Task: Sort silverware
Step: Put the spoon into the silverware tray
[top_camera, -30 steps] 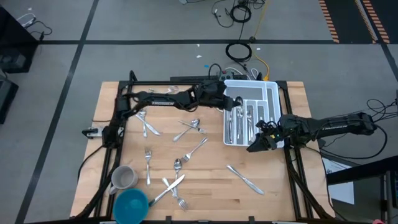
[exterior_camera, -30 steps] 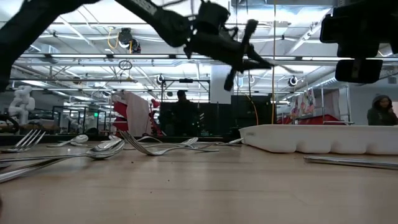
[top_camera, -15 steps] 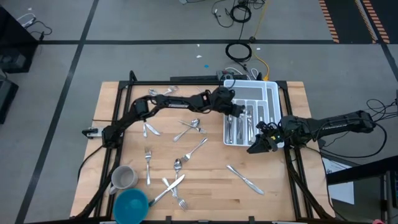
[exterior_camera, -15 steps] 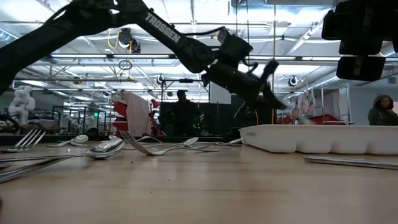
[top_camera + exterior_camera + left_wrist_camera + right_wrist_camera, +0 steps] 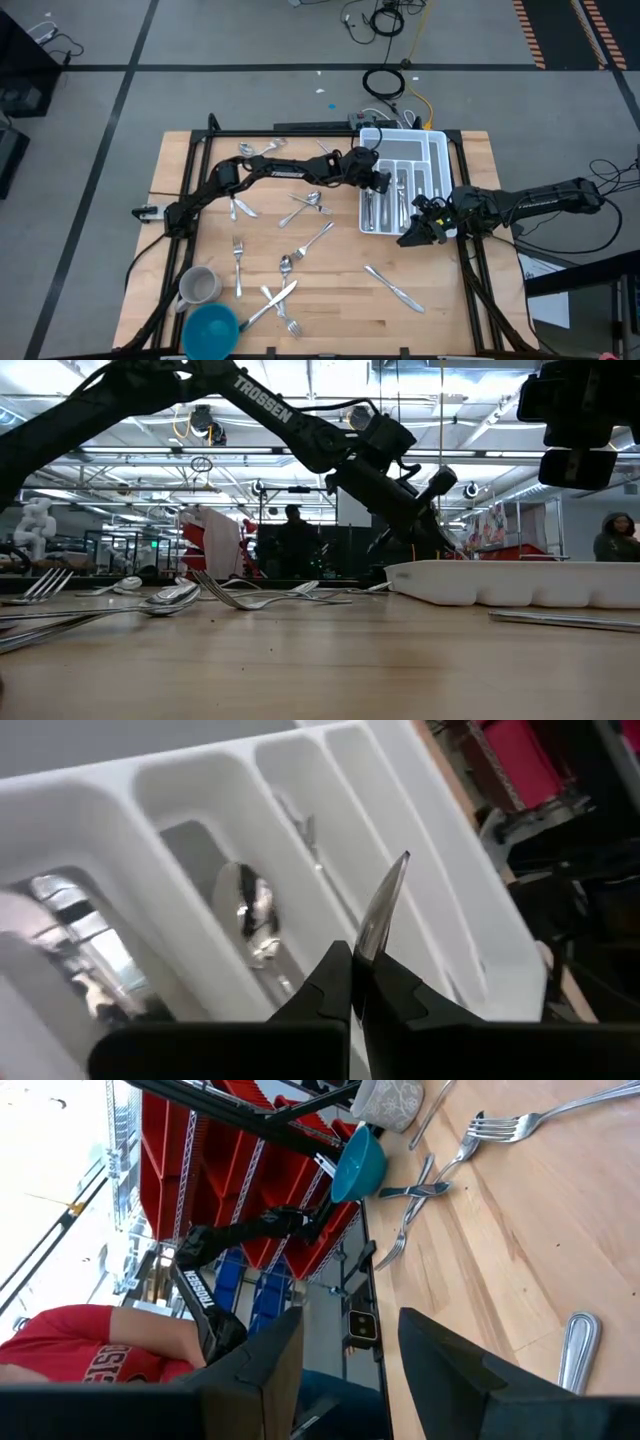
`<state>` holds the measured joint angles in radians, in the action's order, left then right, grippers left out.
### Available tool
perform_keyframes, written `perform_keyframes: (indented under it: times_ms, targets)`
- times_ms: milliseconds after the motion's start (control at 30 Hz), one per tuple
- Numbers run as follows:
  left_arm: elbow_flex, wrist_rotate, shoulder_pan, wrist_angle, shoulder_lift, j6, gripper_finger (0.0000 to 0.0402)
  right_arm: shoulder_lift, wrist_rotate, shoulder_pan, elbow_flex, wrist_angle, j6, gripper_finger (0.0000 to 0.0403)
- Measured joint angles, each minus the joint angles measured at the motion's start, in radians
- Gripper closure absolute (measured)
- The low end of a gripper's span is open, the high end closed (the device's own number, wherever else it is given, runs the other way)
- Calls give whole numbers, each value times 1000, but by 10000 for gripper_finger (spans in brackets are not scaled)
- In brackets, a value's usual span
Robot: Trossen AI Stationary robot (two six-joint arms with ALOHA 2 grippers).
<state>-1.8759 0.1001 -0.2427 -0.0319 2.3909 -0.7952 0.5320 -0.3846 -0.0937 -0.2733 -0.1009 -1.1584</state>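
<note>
Over the white organiser tray (image 5: 437,150) at the counter's far right, we saw our left tool (image 5: 358,982) pinched shut on a knife (image 5: 381,908), blade running along the compartments below, while our right tool (image 5: 418,232) waited half-open beside it.

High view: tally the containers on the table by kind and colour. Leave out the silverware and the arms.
grey mug: 1
blue bowl: 1
white organiser tray: 1
Total: 3
</note>
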Motion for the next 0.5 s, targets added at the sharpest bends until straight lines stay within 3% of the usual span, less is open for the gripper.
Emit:
perform_keyframes:
  times_ms: [500]
  targets:
    - [-2,-28,8,39,45,-16,394,2,27,0,0,1,18,248]
